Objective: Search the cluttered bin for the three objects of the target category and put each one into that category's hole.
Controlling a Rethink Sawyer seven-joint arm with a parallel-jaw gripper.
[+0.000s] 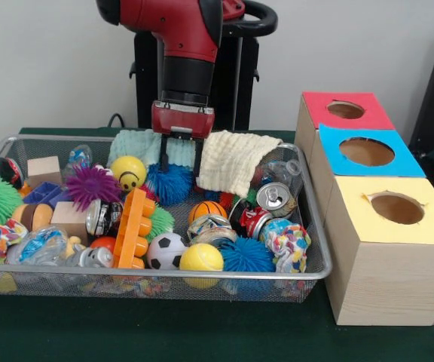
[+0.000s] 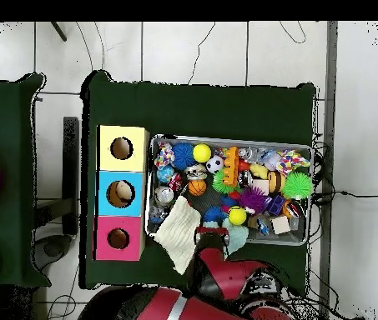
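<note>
The gripper [image 1: 181, 161] hangs at the wire bin's [image 1: 319, 226] far side with fingers spread, holding nothing, tips beside a blue spiky ball [image 1: 169, 183]; the three-holed box [image 1: 386, 249] stands just beside the bin.

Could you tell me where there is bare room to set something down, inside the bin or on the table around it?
Inside the wire bin there is only a small free patch near the middle, beside the basketball; toys, balls and cans cover the rest of its floor, and the gripper hangs over the cloths at the back. Bare green table lies in front of the bin and the boxes.
</note>
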